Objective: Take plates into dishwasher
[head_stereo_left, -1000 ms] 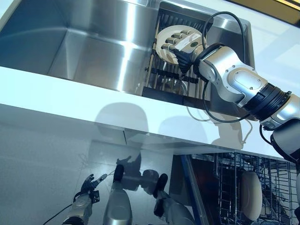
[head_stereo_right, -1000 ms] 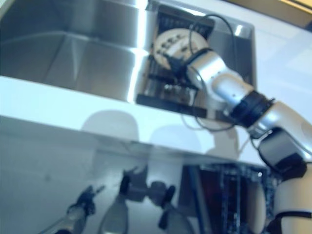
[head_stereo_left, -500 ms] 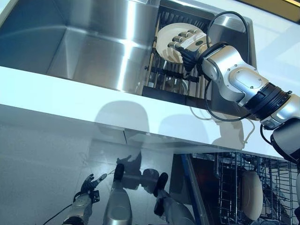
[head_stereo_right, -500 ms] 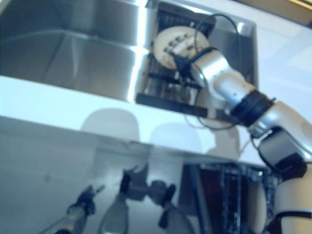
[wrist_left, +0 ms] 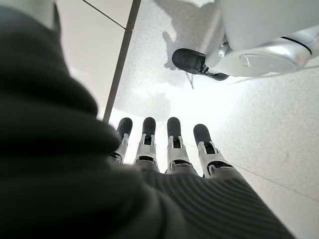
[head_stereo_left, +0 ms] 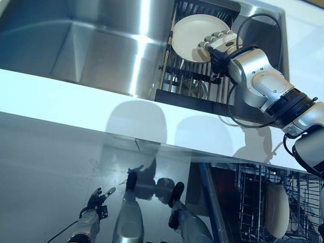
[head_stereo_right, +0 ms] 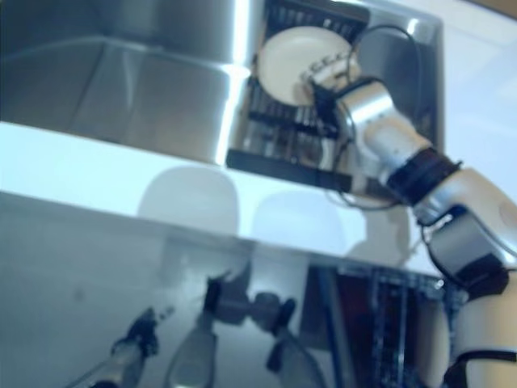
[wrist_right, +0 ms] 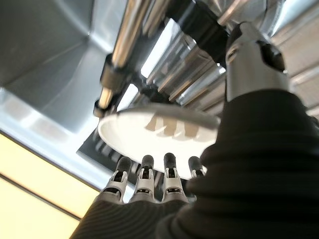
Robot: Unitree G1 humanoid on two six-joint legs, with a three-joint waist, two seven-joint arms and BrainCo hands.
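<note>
A cream plate (head_stereo_left: pixel 191 30) rests on the dish rack (head_stereo_left: pixel 190 81) that sits in the right end of the steel sink. My right hand (head_stereo_left: pixel 220 43) is open at the plate's right rim, fingers over its face and thumb behind. The right wrist view shows the plate's face at a slant, past the fingertips. My left hand (head_stereo_left: pixel 93 202) hangs low by my side, open and holding nothing; the left wrist view shows its straight fingers (wrist_left: pixel 169 142) over the floor.
The deep sink basin (head_stereo_left: pixel 96 40) lies left of the rack. A white counter edge (head_stereo_left: pixel 76 98) runs across in front. At lower right the dishwasher's wire rack (head_stereo_left: pixel 253 197) stands pulled out with one plate (head_stereo_left: pixel 277 210) upright in it.
The right hand has moved to the plate's right rim, so more of its face shows. The left hand has stayed put.
</note>
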